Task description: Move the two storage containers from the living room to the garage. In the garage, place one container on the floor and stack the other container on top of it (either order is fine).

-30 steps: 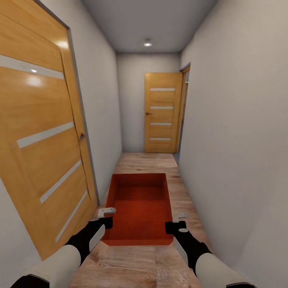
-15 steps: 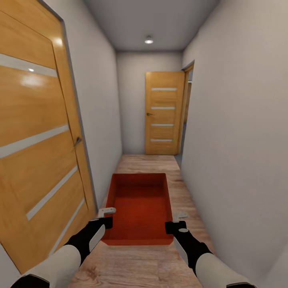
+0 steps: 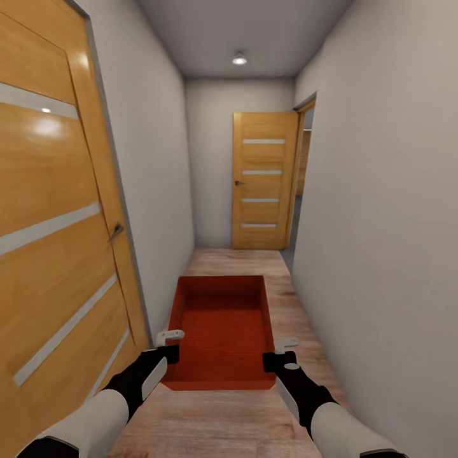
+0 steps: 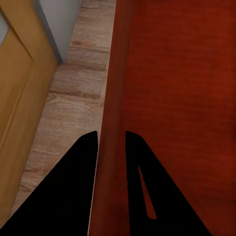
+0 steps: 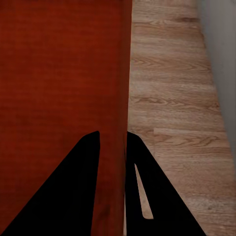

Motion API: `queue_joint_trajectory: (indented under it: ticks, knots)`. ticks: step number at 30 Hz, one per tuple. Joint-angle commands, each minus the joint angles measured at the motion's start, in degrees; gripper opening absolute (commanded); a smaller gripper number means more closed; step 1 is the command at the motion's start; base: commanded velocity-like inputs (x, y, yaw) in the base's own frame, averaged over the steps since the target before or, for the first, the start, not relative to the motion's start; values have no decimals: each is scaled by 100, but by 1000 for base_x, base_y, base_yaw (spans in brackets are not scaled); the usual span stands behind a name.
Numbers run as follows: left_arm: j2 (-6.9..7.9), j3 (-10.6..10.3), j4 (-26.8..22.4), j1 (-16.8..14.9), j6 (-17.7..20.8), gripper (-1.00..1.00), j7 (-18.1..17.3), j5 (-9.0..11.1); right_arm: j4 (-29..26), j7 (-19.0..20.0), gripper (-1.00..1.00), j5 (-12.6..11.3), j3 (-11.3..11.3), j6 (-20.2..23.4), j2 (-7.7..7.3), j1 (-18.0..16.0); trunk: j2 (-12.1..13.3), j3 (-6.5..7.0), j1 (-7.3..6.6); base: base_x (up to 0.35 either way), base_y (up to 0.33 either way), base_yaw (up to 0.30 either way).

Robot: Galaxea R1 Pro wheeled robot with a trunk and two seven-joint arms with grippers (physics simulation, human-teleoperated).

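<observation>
While the side door [image 3: 57,210] on the left has slid further out of the head view and the far door [image 3: 264,181] stands nearer than a second ago, the robot is rolling down the corridor. The left gripper [image 3: 166,342] stays clamped on the left wall of the storage container [image 3: 219,327], held above the wood floor [image 3: 299,305]. The right gripper [image 3: 280,353] grips the right wall likewise. The carry is likely midway, the garage not yet reached.
</observation>
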Motion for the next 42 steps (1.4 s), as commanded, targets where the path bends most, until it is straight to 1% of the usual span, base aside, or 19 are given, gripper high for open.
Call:
queue_joint_trajectory:
  ticks: [1,42]
  knots:
    - [3,443,-16,-8,49,-100,161,-110,-21,85,-100,-12,47,43,1,1,-5,-8,4,322,3,0]
    - [7,443,-10,-8,49,-100,161,-110,-21,85,-100,-10,47,43,3,1,-5,-8,4,322,0,0]
